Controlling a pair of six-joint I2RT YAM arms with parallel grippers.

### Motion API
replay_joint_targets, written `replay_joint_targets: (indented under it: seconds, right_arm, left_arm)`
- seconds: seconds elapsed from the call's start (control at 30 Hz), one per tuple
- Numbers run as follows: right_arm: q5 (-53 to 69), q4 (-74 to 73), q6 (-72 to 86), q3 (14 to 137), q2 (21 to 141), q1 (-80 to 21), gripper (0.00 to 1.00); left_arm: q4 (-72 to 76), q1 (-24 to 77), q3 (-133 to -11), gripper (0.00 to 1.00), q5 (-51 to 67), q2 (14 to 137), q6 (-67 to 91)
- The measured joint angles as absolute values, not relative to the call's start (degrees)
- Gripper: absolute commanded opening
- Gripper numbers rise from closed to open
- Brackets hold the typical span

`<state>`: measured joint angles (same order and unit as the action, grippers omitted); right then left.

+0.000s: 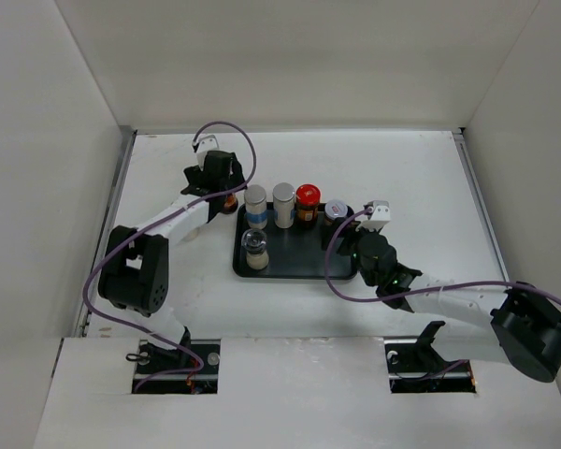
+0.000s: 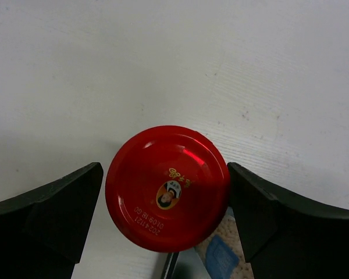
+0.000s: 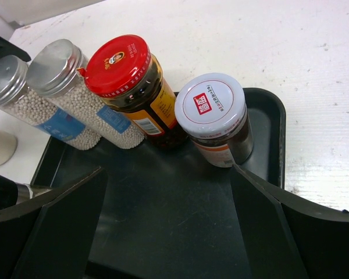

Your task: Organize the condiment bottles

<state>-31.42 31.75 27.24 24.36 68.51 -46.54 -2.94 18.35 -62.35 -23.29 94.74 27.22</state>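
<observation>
A black tray holds two silver-capped cylinders, a red-lidded dark jar, a silvery-lidded jar and a clear shaker. The second red-lidded jar stands on the table just left of the tray. My left gripper is open, with a finger on each side of that jar's lid. My right gripper is open and empty over the tray's bare right part, near the silvery-lidded jar. The black-capped bottle is not in view.
White walls close in the table at the back and both sides. The tray's raised rim lies just right of my right gripper. Both arms' purple cables loop over the table near the tray.
</observation>
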Motion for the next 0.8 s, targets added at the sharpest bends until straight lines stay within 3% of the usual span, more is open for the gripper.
replay_joint_targets:
  seconds: [0.17,0.27,0.53,0.8]
  right_arm:
    - [-31.4,31.7,27.3,24.4,68.5,-46.5,0.93]
    - [-31.4,31.8,27.3,24.4,68.5,-46.5,0.93]
    - [-31.4,31.7,27.2,24.4,68.5,-46.5,0.93]
    - [-31.4,31.7,27.2,24.4,67.9,-46.5,0.93]
  left_arm:
    - [-2.8,18.0,-62.3,0.55,-23.2,95.0,26.9]
    - [-2.6,18.0,-62.3,0.46,-23.4,95.0,26.5]
    - [-3.0,18.1,-60.9,0.36,-24.9,92.7,26.1]
    - [-2.0,20.4,-60.0,0.34,-31.5,78.1,22.5]
